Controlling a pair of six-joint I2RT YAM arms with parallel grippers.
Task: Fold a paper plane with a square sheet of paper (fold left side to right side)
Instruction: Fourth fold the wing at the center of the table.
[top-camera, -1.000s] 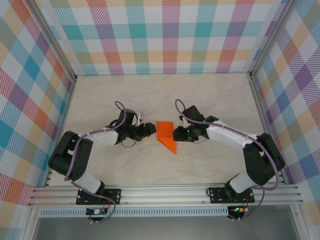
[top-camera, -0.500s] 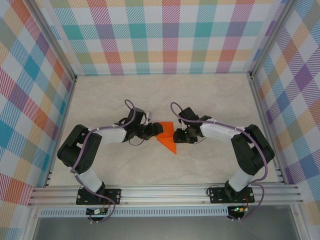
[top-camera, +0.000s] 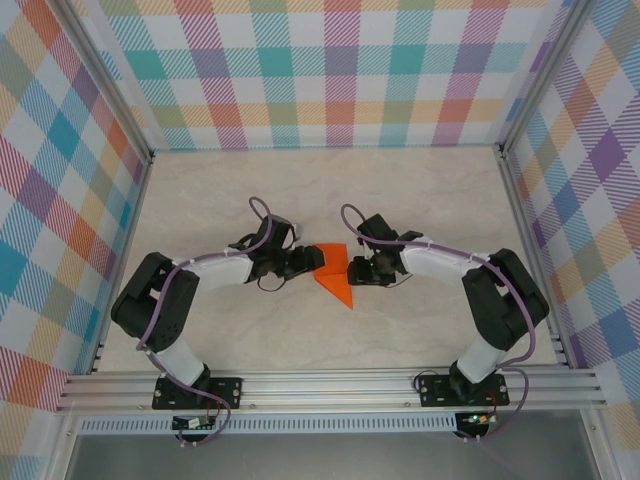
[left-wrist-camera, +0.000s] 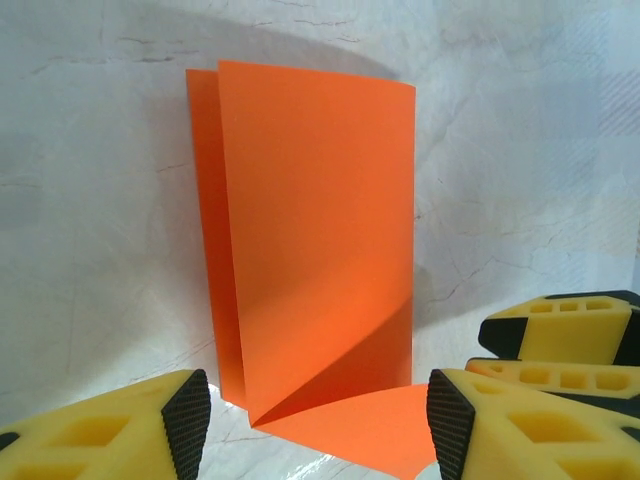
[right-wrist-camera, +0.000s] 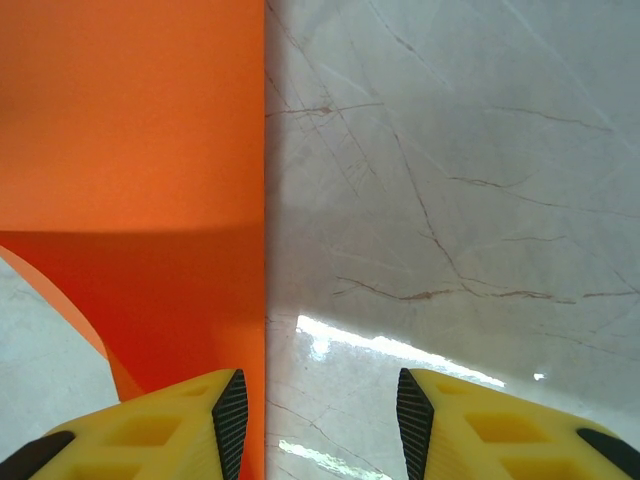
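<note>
- Orange square sheet of paper (left-wrist-camera: 320, 250), folded, one flap raised off marbled table (top-camera: 420, 200).
- Left gripper (left-wrist-camera: 315, 410) spread, straddling its near end.
- Right gripper (right-wrist-camera: 318, 410) spread at its straight edge.

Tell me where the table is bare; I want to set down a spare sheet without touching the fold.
Crowded: the centre, where the left hand and right hand flank the orange paper. Free: the wide table strip from there to the back wall, and the strip between the paper and the near rail.

top looks down; wrist cameras closely share orange paper (left-wrist-camera: 320, 250).
</note>
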